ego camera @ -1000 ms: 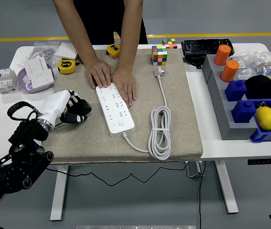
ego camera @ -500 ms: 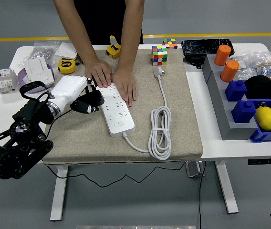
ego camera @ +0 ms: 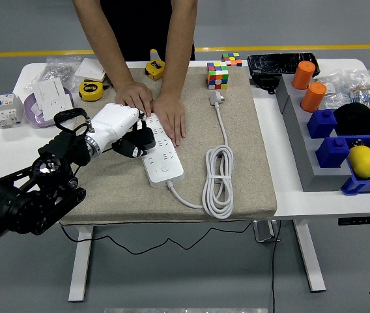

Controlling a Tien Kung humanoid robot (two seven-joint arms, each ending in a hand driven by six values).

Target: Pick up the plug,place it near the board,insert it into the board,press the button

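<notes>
While a person's hands point(ego camera: 159, 111) press the power strip point(ego camera: 157, 148) flat at frame centre, left hand point(ego camera: 129, 135) hovers over its left edge, fingers curled, gripping a black plug. The strip's own plug lies on the mat, upper centre.

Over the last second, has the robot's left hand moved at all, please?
Yes. The left hand has travelled right and slightly toward the far side, from the bare mat to the left edge of the white power strip, which lies where it was.
</notes>
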